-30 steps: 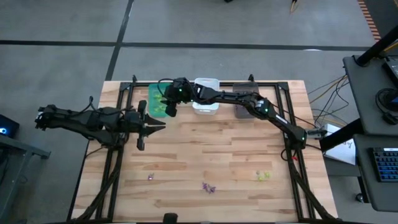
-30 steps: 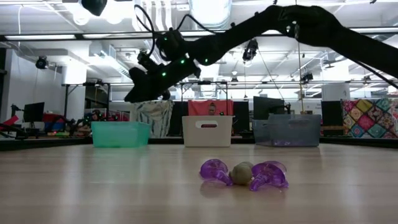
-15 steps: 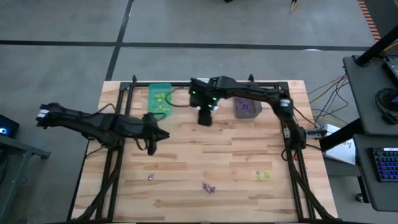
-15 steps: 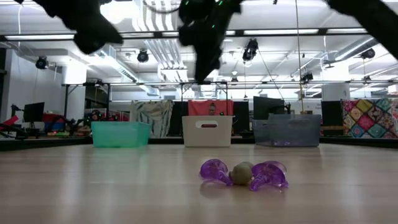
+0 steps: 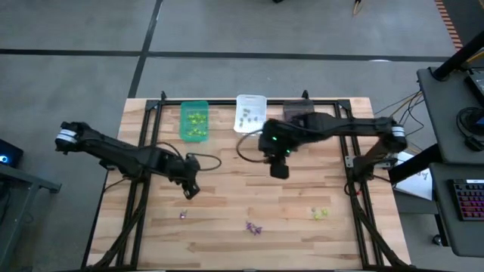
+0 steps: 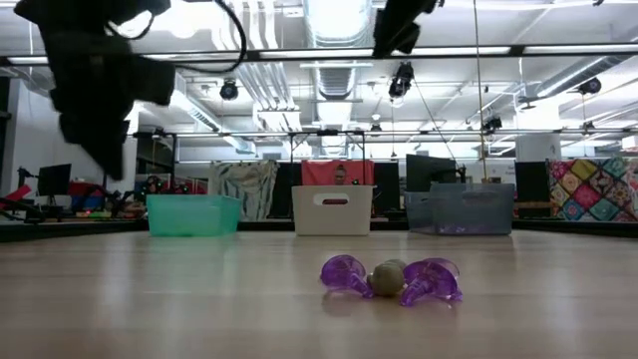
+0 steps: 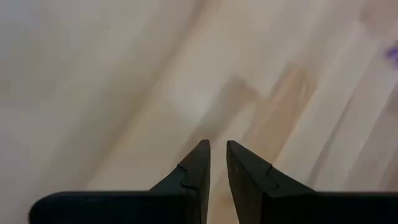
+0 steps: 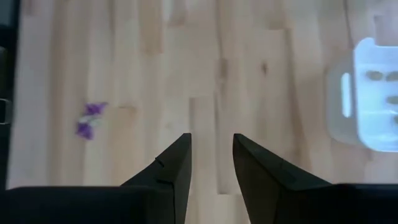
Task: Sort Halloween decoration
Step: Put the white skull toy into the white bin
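Observation:
Three groups of Halloween decoration lie on the wooden table near its front edge: a small purple-grey piece (image 5: 183, 214), a purple cluster (image 5: 253, 227) (image 6: 389, 279) (image 8: 90, 118) and a yellow-green one (image 5: 321, 214). My left gripper (image 5: 189, 189) (image 7: 217, 149) points down at bare wood just beyond the small piece, open by a narrow gap, with nothing between its fingers. My right gripper (image 5: 278, 168) (image 8: 211, 146) hangs open and empty over the table's middle, on the near side of the white bin (image 5: 249, 113).
Along the far edge stand a green bin (image 5: 194, 121) with yellow-green pieces, the white bin (image 8: 373, 99) with greyish ones, and a dark grey bin (image 5: 297, 113) partly under my right arm. Bare wood lies between the bins and the front pieces.
My right gripper has swung from above the green bin toward the table's right, past the white bin, then toward the near edge over the middle. My left gripper has dropped and moved toward the near edge, tipping from level to pointing down.

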### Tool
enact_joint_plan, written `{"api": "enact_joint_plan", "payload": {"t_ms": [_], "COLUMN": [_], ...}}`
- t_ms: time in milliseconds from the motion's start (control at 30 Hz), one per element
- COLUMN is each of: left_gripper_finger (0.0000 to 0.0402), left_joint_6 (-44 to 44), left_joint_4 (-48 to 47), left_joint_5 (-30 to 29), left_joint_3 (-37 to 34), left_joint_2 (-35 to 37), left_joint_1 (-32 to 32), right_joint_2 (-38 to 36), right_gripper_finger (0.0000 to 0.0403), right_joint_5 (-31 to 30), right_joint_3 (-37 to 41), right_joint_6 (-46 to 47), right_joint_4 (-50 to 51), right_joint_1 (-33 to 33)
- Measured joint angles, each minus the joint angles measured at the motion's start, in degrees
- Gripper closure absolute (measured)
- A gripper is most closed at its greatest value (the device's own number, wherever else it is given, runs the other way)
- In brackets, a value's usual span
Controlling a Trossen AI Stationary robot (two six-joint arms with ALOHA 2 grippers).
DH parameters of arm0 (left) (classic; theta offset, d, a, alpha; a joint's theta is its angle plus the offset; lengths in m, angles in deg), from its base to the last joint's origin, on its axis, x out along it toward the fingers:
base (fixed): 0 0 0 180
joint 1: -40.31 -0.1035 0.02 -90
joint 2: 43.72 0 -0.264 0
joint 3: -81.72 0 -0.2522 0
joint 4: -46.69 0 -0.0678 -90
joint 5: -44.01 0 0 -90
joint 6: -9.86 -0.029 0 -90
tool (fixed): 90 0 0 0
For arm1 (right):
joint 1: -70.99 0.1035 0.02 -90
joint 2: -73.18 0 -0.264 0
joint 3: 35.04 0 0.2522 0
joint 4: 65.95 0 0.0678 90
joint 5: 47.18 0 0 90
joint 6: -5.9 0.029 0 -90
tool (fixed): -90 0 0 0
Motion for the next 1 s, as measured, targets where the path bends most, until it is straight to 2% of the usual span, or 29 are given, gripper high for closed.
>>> {"api": "enact_joint_plan", "payload": {"t_ms": [233,633,733,1000], "left_gripper_finger": [0.0365,0.0365,0.0364,0.0318], "left_joint_6": [9.5,9.8,12.9,16.7], "left_joint_4": [-1.2,-10.6,-13.7,-17.0], "left_joint_5": [8.0,8.0,8.0,8.0], "left_joint_3": [0.7,12.9,14.7,17.0], "left_joint_2": [-9.5,-24.3,-27.6,-32.1], "left_joint_1": [5.3,13.5,15.1,17.7], "right_joint_2": [-7.6,-8.3,-8.3,-8.3], "right_gripper_finger": [0.0293,0.0296,0.0298,0.0294], "right_joint_5": [0.0,-0.1,-0.1,-0.1], "right_joint_3": [11.0,16.6,17.2,17.5], "right_joint_6": [5.0,7.0,7.0,6.7], "right_joint_4": [-6.7,-8.0,-8.0,-8.3], "right_joint_1": [3.9,5.8,5.9,5.9]}}
